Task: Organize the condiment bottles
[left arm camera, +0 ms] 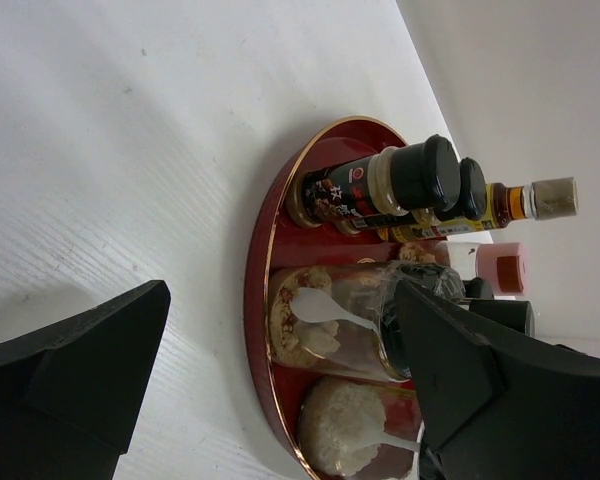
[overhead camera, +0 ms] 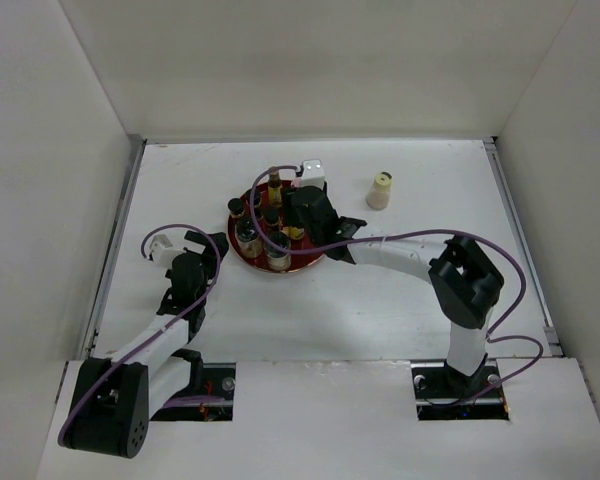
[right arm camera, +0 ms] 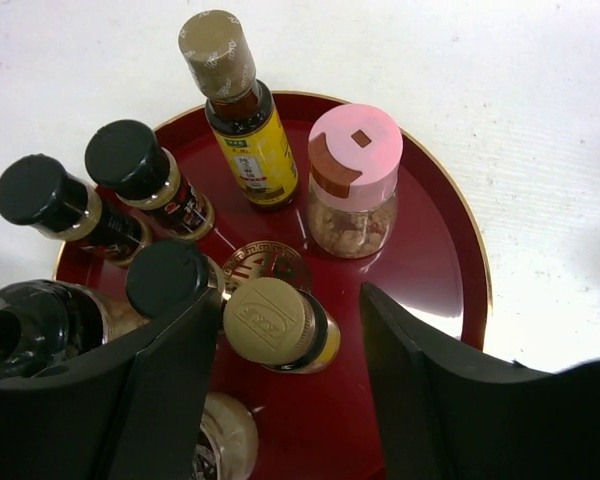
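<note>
Holding right fingers [right arm camera: 435, 390] wide open and empty on each side of the gold-capped bottle [right arm camera: 277, 322] on the red tray [right arm camera: 432, 255], probably fetching the lone cream bottle [overhead camera: 380, 190] next.

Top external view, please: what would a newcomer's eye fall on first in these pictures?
First, the round red tray towards the back of the table, crowded with small bottles. Next, the right gripper hanging open over it, a finger on either side of a gold-capped bottle. Last, a cream bottle standing alone on the table to the tray's right.
</note>
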Available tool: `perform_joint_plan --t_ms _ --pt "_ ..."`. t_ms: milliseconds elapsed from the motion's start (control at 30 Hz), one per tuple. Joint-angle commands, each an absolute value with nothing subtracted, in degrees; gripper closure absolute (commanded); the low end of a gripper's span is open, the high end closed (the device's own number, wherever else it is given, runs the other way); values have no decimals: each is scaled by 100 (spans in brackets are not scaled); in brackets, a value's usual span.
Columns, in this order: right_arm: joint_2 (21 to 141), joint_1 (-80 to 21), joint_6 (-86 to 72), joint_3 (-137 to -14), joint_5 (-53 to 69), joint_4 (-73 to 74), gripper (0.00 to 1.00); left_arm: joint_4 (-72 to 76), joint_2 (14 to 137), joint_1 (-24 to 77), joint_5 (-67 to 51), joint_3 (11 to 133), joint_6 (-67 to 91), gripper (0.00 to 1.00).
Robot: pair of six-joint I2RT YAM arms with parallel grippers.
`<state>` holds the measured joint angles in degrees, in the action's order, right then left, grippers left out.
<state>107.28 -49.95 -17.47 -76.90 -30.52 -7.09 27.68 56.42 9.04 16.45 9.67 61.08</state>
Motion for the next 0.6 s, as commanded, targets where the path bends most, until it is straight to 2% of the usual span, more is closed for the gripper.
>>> perform_joint_plan --t_ms 0,300,567 --pt "10617 -5040 -1916 -7735 -3050 -1072 34 3059 5608 927 1652 1028 6056 0" --pt "10205 -5102 -2127 -7489 -3015 -1055 28 2962 5335 927 1758 976 6038 0" --pt "9186 -5120 -2215 -6883 -2647 -1186 25 2962 5344 901 1688 967 6073 0"
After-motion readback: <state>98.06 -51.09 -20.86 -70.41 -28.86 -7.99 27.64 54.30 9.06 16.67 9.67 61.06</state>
